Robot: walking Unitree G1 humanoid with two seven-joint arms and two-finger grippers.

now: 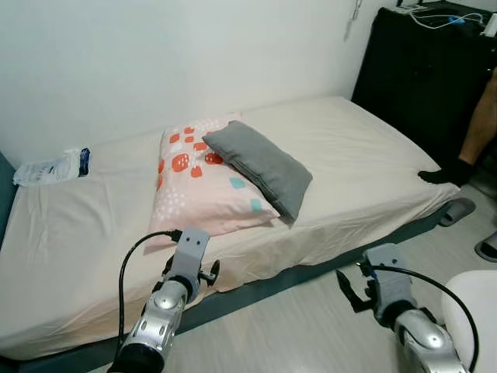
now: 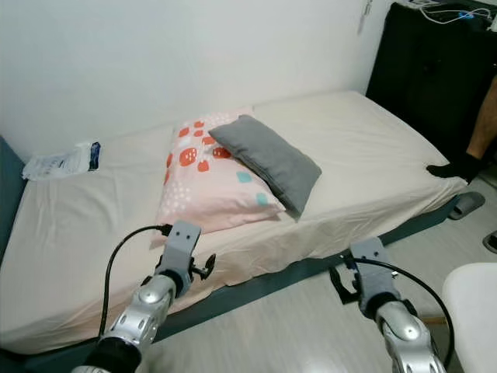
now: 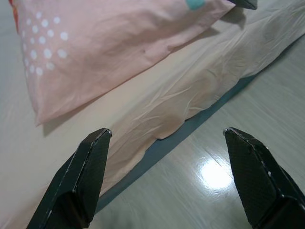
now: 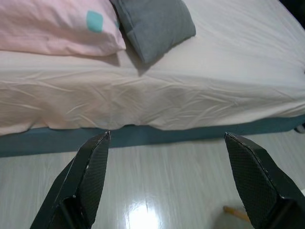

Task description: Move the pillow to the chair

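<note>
A grey pillow (image 1: 261, 164) lies tilted on top of a larger pink pillow (image 1: 199, 189) with red and teal patches, both in the middle of the bed (image 1: 70, 233). My left gripper (image 3: 167, 134) is open over the bed's front edge, just short of the pink pillow's (image 3: 105, 43) near corner. My right gripper (image 4: 167, 137) is open too, high over the floor in front of the bed, facing the grey pillow (image 4: 155, 24). A white rounded seat (image 1: 477, 311), apparently the chair, sits at my right.
A black cabinet (image 1: 423, 70) stands past the bed's right end. A person's leg (image 1: 477, 128) with a dark sock stands next to it, with slippers (image 1: 458, 211) on the floor. A white packet (image 1: 54, 166) lies at the bed's left end. Pale floor (image 1: 311, 326) runs along the bed.
</note>
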